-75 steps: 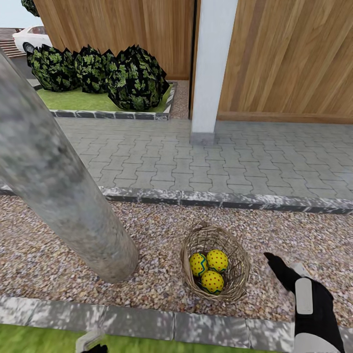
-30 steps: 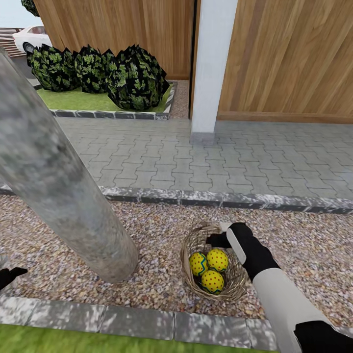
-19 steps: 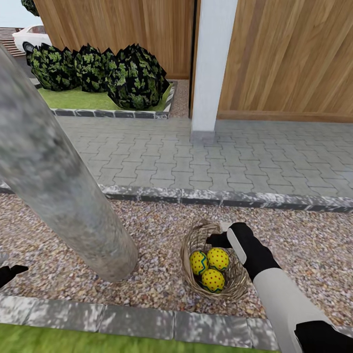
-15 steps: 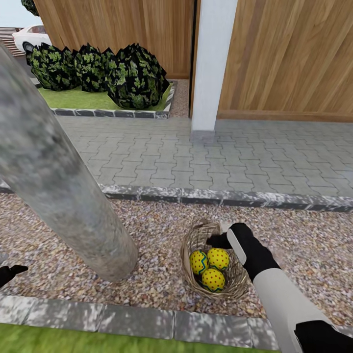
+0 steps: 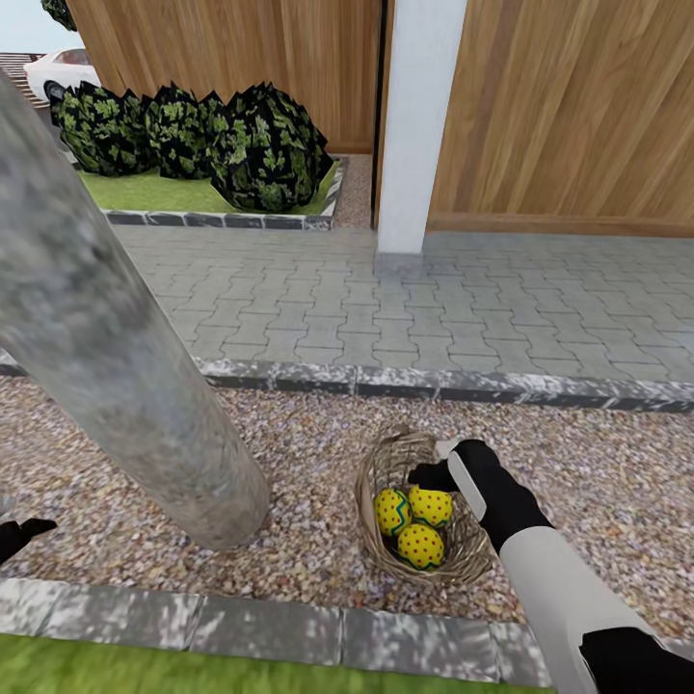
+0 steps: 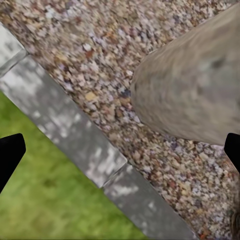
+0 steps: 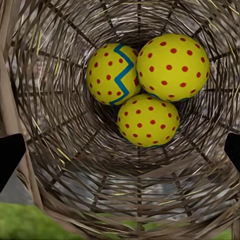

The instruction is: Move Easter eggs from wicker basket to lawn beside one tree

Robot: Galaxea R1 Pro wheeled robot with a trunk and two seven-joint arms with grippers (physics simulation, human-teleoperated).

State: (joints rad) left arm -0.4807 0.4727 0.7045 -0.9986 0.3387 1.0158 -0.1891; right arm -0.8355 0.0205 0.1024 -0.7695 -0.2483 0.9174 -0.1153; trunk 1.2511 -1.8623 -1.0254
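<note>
The wicker basket (image 5: 370,479) stands on the pebble gravel strip, just right of the thick grey tree trunk (image 5: 125,357). Three yellow red-dotted Easter eggs lie in it: one with a blue zigzag (image 5: 391,510), one beside it (image 5: 431,505), one nearer me (image 5: 421,546). My right gripper (image 5: 431,469) hangs open over the basket's far rim, looking straight down at the eggs (image 7: 147,120) and touching none of them. My left gripper (image 5: 17,536) is open and empty at the left edge, low over the gravel by the trunk (image 6: 190,95).
A grey stone kerb (image 5: 241,627) separates the gravel from the lawn (image 5: 96,673) nearest me. Beyond the gravel lie a second kerb (image 5: 434,384), grey paving (image 5: 386,308), a white post (image 5: 416,125), a wooden fence (image 5: 578,106) and dark shrubs (image 5: 231,145).
My right arm swung from the lower right to above the basket, and the left gripper went to the left edge. In the last second both arms stayed still; the camera shifted slightly.
</note>
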